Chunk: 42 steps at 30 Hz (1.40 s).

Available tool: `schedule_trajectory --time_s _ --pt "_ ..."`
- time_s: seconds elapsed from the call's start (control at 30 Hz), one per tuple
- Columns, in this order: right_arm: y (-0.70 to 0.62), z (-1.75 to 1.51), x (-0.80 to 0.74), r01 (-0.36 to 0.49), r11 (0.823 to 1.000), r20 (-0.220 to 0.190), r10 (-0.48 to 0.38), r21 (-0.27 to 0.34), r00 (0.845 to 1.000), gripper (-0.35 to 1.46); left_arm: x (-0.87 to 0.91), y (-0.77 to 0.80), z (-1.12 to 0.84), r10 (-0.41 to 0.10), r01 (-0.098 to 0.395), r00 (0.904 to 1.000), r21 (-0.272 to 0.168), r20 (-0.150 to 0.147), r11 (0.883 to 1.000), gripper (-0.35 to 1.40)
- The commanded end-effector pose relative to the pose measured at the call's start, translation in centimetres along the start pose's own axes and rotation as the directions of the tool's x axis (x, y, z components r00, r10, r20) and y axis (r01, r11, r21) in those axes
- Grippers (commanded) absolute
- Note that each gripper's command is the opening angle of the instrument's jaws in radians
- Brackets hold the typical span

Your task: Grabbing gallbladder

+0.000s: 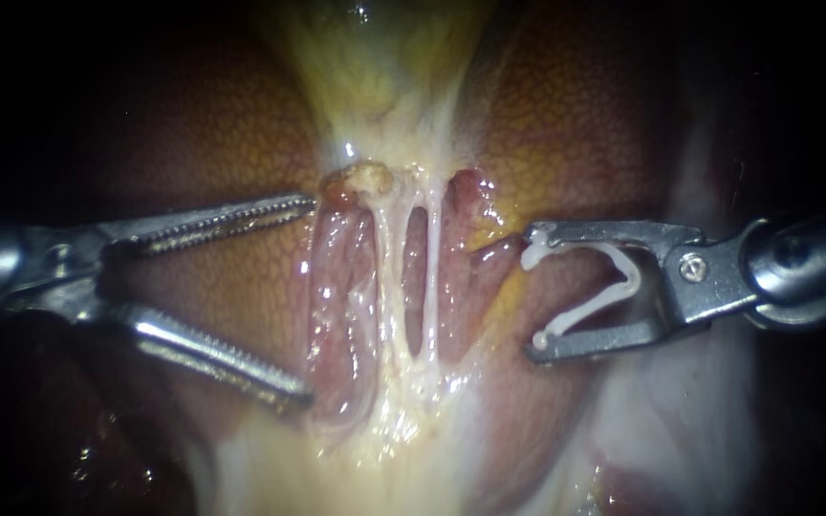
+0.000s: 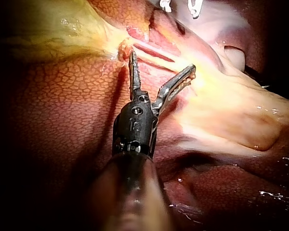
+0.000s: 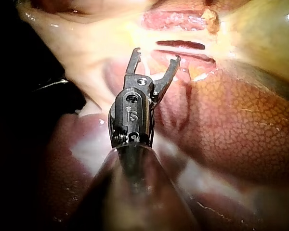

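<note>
Picture edges cut off the gallbladder (image 1: 384,57), left instrument (image 1: 310,296) and right instrument (image 1: 530,291).

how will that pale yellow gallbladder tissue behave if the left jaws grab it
Likely soft and floppy: the gallbladder tapers into stretched strands rather than holding a shape. Probably slippery, given its wet glints. The open toothed jaws of the left instrument should help hold it.

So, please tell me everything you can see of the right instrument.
The right instrument comes in from the right: a dark shaft, a metal hinge piece with one screw, and two slim grey jaws. The jaws stand wide apart and hold a white clip, bent in a V, that touches both. Their tips point toward the pale tubes, short of them.
</note>
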Motion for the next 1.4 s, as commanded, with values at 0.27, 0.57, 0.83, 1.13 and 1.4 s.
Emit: schedule_trajectory --time_s 0.27,0.57,0.83,1.13,1.4 --pt "0.01 0.01 0.0 0.0 1.0 0.0 0.0 -0.001 1.0 0.6 -0.05 0.2 0.04 -0.022 0.022 0.9997 0.016 -0.004 1.0 0.89" --pt "0.01 0.02 0.0 0.0 1.0 0.001 0.0 -0.001 1.0 0.6 -0.18 0.65 0.24 -0.04 0.04 0.9992 -0.016 -0.004 0.999 0.72" --pt "0.01 0.02 0.0 0.0 1.0 0.001 0.0 -0.001 1.0 0.6 -0.03 0.82 0.31 -0.084 0.082 0.9959 -0.044 -0.033 0.996 0.54" --pt "0.02 0.02 0.0 -0.001 1.0 0.001 0.001 -0.002 1.0 0.59 0.06 0.88 0.31 -0.128 0.125 0.9903 -0.061 -0.054 0.99 0.0" --pt "0.02 0.02 0.0 -0.001 1.0 0.001 0.001 -0.002 1.0 0.59 0.07 0.94 0.24 -0.173 0.167 0.9833 -0.092 -0.057 0.982 -0.35"
